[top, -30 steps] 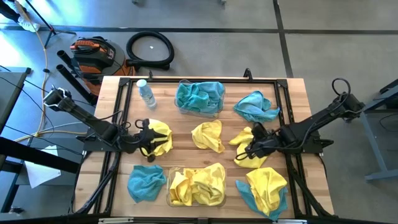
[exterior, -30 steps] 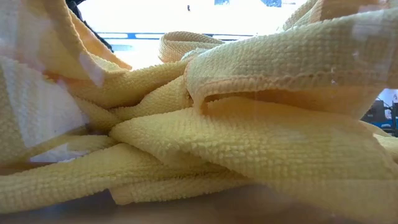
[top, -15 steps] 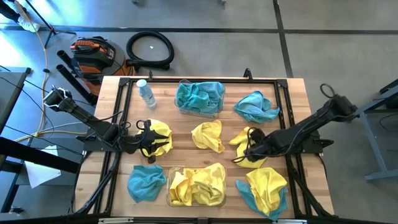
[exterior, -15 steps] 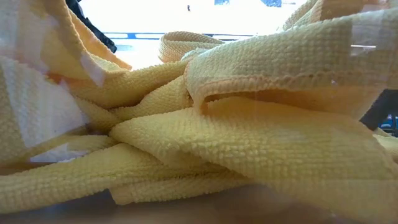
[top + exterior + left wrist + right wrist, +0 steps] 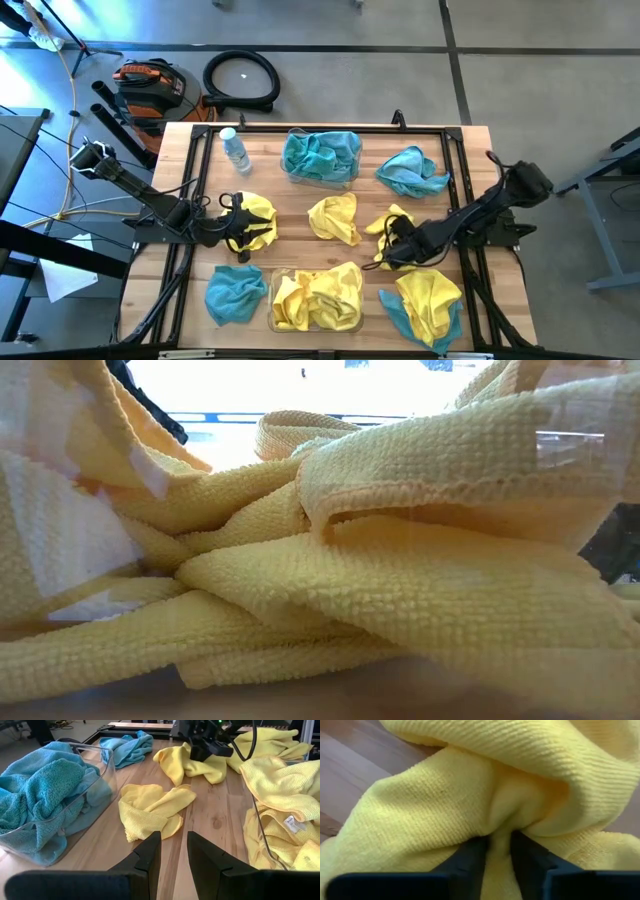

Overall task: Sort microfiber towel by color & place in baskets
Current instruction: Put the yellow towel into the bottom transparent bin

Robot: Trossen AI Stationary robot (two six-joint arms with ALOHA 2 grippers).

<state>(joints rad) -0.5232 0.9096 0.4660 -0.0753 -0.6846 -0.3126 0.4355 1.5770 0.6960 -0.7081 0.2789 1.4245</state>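
Since both bins already hold cloths of one colour each, the sorting appears partly done, with seven loose cloths left on the wooden table (image 5: 470, 140). Table: pale planked wood, rectangular, dark frame rails on top. Far bin (image 5: 292, 175): clear plastic, rounded corners, shallow, filled with crumpled teal cloths (image 5: 320, 155). Near bin (image 5: 274, 326): same make, at the table's near edge, heaped with yellow cloths (image 5: 318, 297). Loose cloths, all soft looped pile, rumpled: one teal (image 5: 412, 170) at the far right; one teal (image 5: 235, 297) beside the near bin on the left; a yellow one lying over a teal one (image 5: 428, 305) at the near right; one yellow (image 5: 335, 218) at table centre; one yellow (image 5: 258, 218) at the left gripper; one yellow (image 5: 392, 222) at the right gripper. Right gripper (image 5: 398, 248): pinched onto a fold of that yellow cloth, ribbed weave bunched between the fingers (image 5: 470, 857). Left gripper (image 5: 236, 226): above its yellow cloth, fingers (image 5: 148, 860) slightly apart with nothing seen between them in the wrist view. Small clear bottle (image 5: 234, 150): upright, far left, apart from the cloths.
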